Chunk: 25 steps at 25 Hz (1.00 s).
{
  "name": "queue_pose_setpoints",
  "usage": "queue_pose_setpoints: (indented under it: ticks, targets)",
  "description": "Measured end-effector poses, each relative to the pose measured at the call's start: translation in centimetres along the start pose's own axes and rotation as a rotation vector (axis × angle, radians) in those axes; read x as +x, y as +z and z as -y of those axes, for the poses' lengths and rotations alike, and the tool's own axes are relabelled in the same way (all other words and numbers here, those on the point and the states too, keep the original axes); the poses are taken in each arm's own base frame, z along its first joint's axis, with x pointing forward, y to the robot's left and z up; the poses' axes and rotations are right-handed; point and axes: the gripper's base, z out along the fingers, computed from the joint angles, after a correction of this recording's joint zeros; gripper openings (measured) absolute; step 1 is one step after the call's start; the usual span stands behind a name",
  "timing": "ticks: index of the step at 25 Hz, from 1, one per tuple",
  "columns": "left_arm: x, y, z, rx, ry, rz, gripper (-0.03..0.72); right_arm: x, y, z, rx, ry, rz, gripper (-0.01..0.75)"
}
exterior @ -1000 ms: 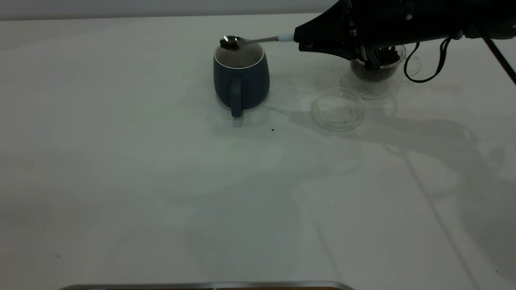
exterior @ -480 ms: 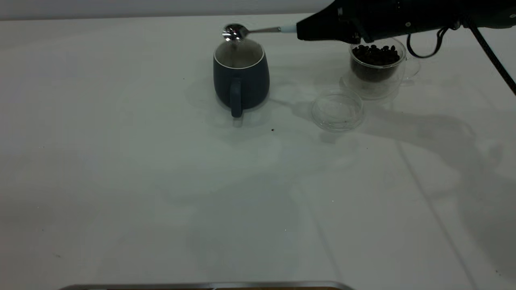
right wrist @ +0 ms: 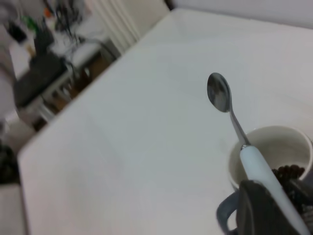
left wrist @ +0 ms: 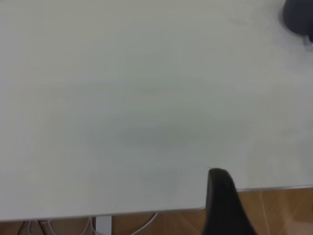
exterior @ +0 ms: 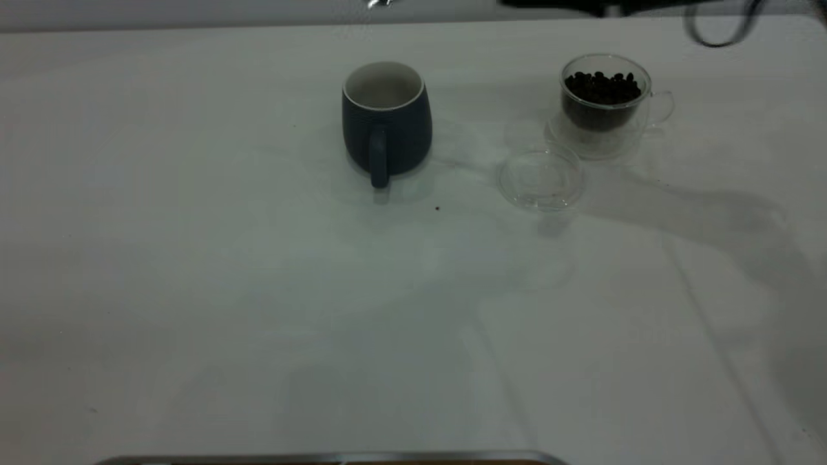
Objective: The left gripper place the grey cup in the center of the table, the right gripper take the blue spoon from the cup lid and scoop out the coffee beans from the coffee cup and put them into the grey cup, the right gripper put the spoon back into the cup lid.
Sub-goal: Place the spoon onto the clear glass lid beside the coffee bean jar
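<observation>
Three vessels stand on the large plain white table, all in its far half. Nearest of them is the small round clear glass cup lid, lying flat at centre-right with nothing on it. Just beyond it, to the right, stands the clear double-walled glass coffee cup holding a heap of dark roasted coffee beans, its loop handle pointing right. To the left of both, well apart, the dark blue-grey ceramic grey cup stands upright near the middle, handle turned toward the near side; the right wrist view shows a few beans lying in its white inside.

The black right gripper hangs high above the far edge, barely in the exterior view, its jaws pinching the pale-blue handle of the blue spoon; the shiny bowl is raised over the mug and empty.

The left gripper sits at the table's left edge, far from the cups; whether its jaws are spread cannot be told.
</observation>
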Motion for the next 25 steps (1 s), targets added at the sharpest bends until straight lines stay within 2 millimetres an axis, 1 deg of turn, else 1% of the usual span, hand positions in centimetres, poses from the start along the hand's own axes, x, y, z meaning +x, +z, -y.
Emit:
queue_pose_setpoints:
  ticks: [2, 5, 6, 8, 12, 15, 18, 23, 25]
  targets:
    - [0.0, 0.0, 0.0, 0.000, 0.000, 0.000, 0.495, 0.1, -2.4, -0.1, 0.006, 0.106, 0.036, 0.111]
    - [0.0, 0.0, 0.0, 0.000, 0.000, 0.000, 0.495, 1.6, -5.4, -0.3, 0.038, 0.316, 0.062, 0.111]
    - [0.0, 0.0, 0.0, 0.000, 0.000, 0.000, 0.495, 2.1, -6.1, -0.3, 0.048, 0.380, 0.069, 0.111]
    - [0.0, 0.0, 0.0, 0.000, 0.000, 0.000, 0.495, 3.8, -7.2, -0.4, 0.069, 0.494, 0.066, 0.111]
    - [0.0, 0.0, 0.0, 0.000, 0.000, 0.000, 0.495, 7.0, -9.1, -0.4, 0.145, 0.655, 0.048, 0.111]
    - [0.0, 0.0, 0.0, 0.000, 0.000, 0.000, 0.495, 8.4, -9.8, -0.2, 0.210, 0.733, 0.032, 0.111]
    - [0.0, 0.0, 0.0, 0.000, 0.000, 0.000, 0.495, 9.4, -9.7, 0.4, 0.232, 0.809, 0.019, 0.110]
    - [0.0, 0.0, 0.0, 0.000, 0.000, 0.000, 0.495, 11.8, -8.7, 2.5, 0.260, 0.895, -0.024, 0.110]
    - [0.0, 0.0, 0.0, 0.000, 0.000, 0.000, 0.495, 12.1, -8.3, 3.6, 0.260, 0.901, -0.026, 0.110]
